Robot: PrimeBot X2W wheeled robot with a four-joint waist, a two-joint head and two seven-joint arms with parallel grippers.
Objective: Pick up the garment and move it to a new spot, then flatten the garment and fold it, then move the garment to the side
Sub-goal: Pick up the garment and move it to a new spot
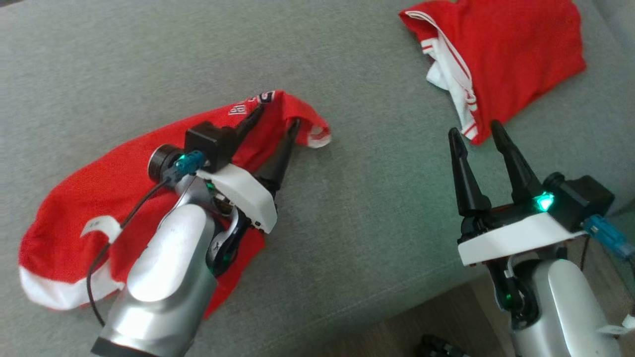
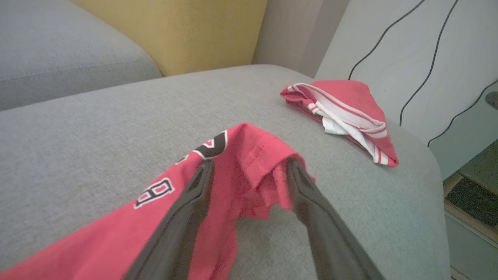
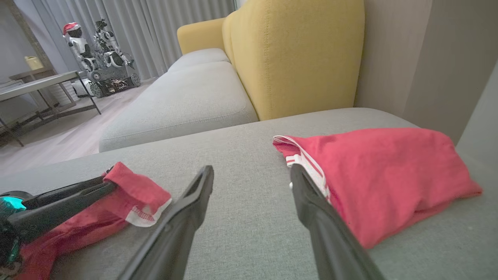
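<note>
Holding the left hand (image 1: 278,114) released, fingers (image 1: 282,151) spread over the red garment (image 1: 74,208) on the grey sofa (image 1: 357,208); right hand (image 1: 475,128) likewise released, near a second red garment (image 1: 521,49).

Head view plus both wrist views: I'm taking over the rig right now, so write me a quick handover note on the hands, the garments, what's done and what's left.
Left hand: open, fingers straddling the top edge of the lettered red garment; nothing gripped.
Right hand: open, empty, above the grey cushion beside the striped red garment.
The lettered garment lies crumpled on the cushion's left, the striped one folded at the far right.
Done: lettered garment apparently set down.
Left: flatten, fold, move aside.
</note>
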